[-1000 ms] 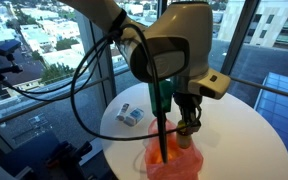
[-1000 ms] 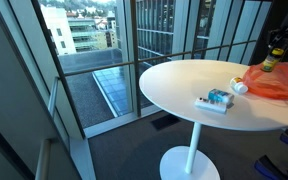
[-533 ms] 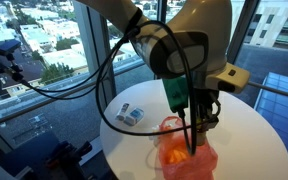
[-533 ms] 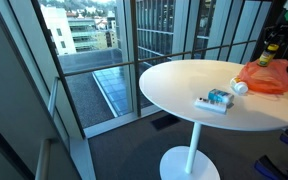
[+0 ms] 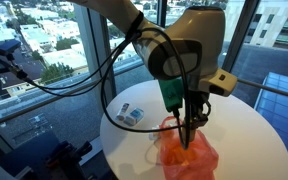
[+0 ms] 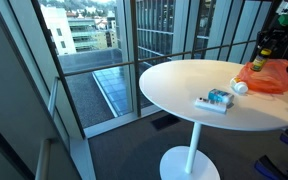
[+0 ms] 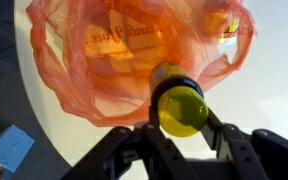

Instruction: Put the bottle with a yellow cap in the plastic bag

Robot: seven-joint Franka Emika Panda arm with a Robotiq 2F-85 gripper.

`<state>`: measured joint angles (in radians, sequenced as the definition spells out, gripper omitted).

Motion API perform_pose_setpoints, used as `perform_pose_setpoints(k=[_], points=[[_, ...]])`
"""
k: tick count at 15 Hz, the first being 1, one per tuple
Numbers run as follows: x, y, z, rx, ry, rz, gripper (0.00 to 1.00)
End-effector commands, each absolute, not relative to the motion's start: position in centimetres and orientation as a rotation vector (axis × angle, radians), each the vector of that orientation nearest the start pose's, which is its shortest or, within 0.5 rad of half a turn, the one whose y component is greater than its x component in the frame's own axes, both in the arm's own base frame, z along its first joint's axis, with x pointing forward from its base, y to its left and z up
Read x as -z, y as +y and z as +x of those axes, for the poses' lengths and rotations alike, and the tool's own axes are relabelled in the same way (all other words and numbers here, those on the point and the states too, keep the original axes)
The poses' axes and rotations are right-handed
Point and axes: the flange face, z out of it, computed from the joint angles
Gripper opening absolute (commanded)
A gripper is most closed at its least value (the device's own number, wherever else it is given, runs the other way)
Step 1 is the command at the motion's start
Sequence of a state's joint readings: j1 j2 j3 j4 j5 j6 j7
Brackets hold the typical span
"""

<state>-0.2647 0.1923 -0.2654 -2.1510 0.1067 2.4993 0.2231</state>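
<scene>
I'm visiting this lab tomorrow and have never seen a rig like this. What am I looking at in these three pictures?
It is a single robot arm that ends in a gripper. Two pictures come from cameras standing outside the robot, in a room with tall windows. The third comes from a camera on its wrist, looking down past the fingers. On the round white table lie an orange plastic bag and a small blue packet. The fingers hold a bottle with a yellow cap, directly above the bag.
</scene>
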Motion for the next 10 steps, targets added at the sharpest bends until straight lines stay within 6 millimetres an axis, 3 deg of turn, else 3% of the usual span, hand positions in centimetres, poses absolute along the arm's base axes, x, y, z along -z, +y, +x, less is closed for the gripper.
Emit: perform_pose_setpoints(k=[1, 10], points=[[-32.1, -28.9, 50.4, 0.220, 1.211, -2.867, 0.19], [-27.3, -30.9, 49.6, 0.114, 1.219, -2.825, 0.19]])
